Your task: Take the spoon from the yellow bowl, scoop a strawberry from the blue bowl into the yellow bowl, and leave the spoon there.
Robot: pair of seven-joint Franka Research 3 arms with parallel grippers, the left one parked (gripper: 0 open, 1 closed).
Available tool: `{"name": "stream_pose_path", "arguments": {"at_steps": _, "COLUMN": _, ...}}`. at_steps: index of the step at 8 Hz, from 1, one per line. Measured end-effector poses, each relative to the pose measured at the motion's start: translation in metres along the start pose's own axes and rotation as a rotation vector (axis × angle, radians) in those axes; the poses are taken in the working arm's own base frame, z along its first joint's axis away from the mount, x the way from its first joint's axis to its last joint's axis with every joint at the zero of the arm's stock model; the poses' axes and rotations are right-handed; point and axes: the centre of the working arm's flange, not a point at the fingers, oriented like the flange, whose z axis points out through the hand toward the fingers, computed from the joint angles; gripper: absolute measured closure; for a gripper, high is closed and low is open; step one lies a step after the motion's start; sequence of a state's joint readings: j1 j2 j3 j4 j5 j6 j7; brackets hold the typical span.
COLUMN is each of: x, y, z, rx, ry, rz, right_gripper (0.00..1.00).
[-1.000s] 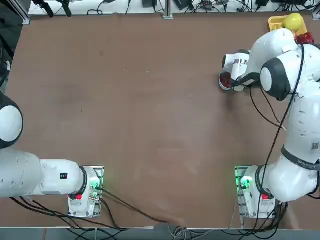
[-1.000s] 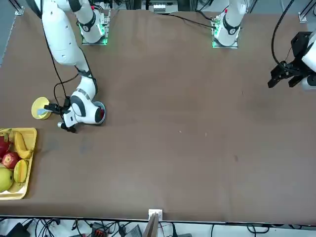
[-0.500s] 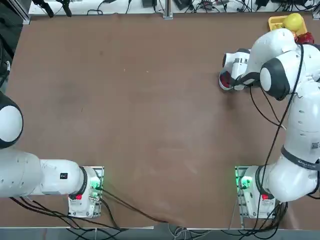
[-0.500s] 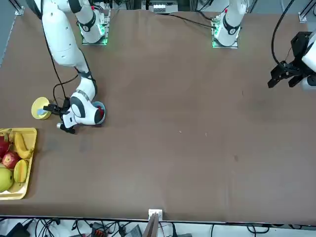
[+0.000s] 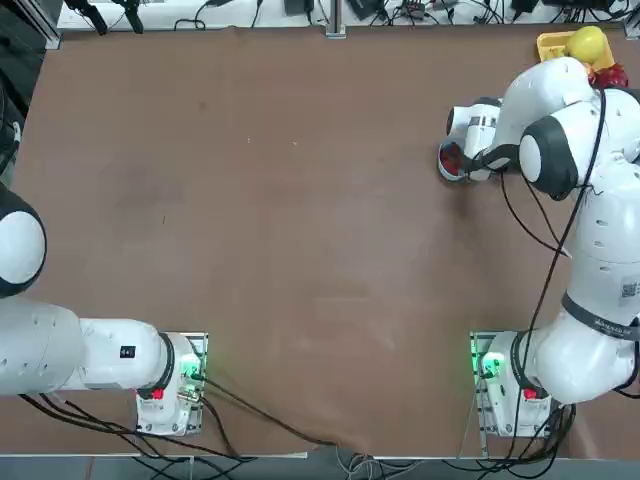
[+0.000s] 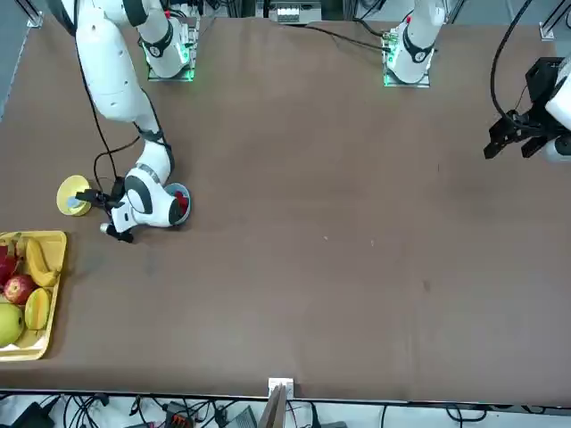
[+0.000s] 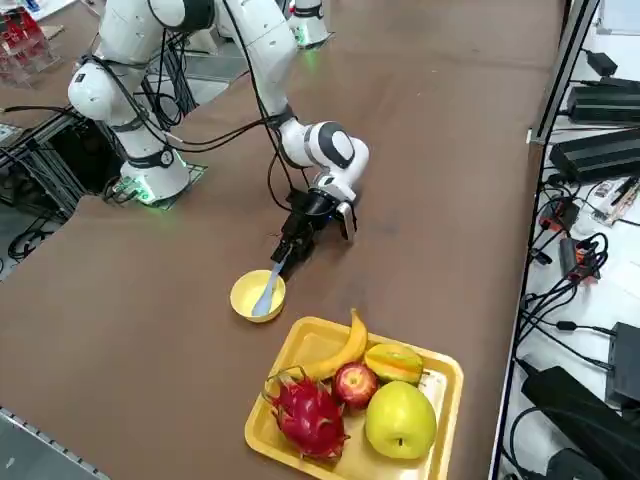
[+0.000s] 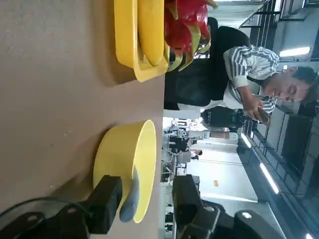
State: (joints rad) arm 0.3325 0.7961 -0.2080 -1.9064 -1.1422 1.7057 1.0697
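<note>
We have the right gripper (image 8: 146, 204) at the yellow bowl (image 8: 115, 149), jaws well apart, gripping nothing, near the spoon (image 8: 131, 199).

Blue bowl (image 6: 180, 201) partly hidden.

— Type of place?
— Robotics lab or workshop, indoor: one brown worktable (image 5: 300, 230), white robot arms (image 6: 116, 71) mounted at its edge.
— Further items?
— Black power adapters (image 7: 595, 155) and tangled cables (image 7: 575, 275), on a white surface; long ceiling lights (image 8: 269, 178), beyond the jaws; one seated person (image 8: 254, 79), striped sleeves, past the jaws.
</note>
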Motion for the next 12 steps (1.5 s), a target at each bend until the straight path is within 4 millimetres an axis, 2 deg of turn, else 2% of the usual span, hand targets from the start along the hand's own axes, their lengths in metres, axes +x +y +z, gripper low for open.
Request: {"name": "stream_pose_path", "arguments": {"at_steps": 12, "x": -0.0013, "y": -0.0026, "z": 0.0074, "rx": -0.008, "ry": -0.012, "rz": -0.005, "right_gripper": 0.51}}
